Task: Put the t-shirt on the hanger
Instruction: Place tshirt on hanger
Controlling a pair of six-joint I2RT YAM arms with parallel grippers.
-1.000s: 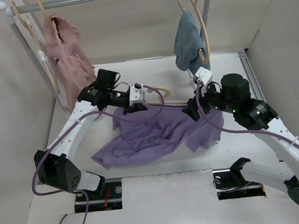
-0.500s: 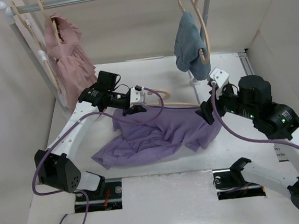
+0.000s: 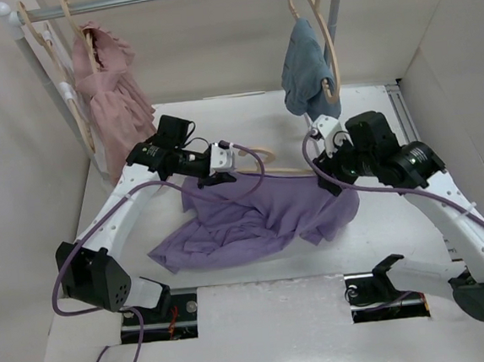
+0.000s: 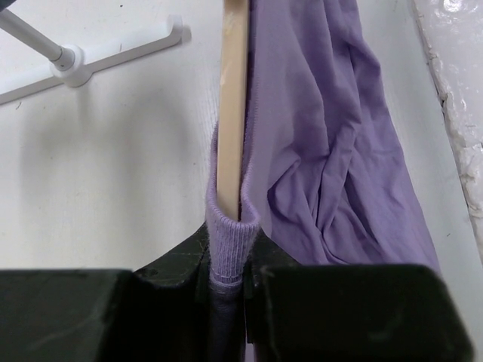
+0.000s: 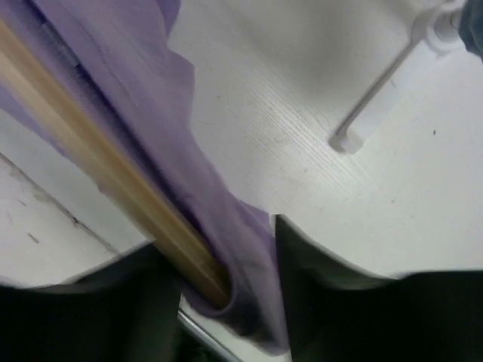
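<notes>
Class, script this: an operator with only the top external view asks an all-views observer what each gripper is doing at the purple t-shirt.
Operator: What is held on the left?
Observer: The left gripper pinches the t-shirt's ribbed edge.
Operator: Anything inside it?
Observer: The hanger's bar runs inside that fold, out from the fingers.
Operator: And the right?
Observer: The right gripper is closing on the bar's end, wrapped in purple fabric, between its fingers.
</notes>
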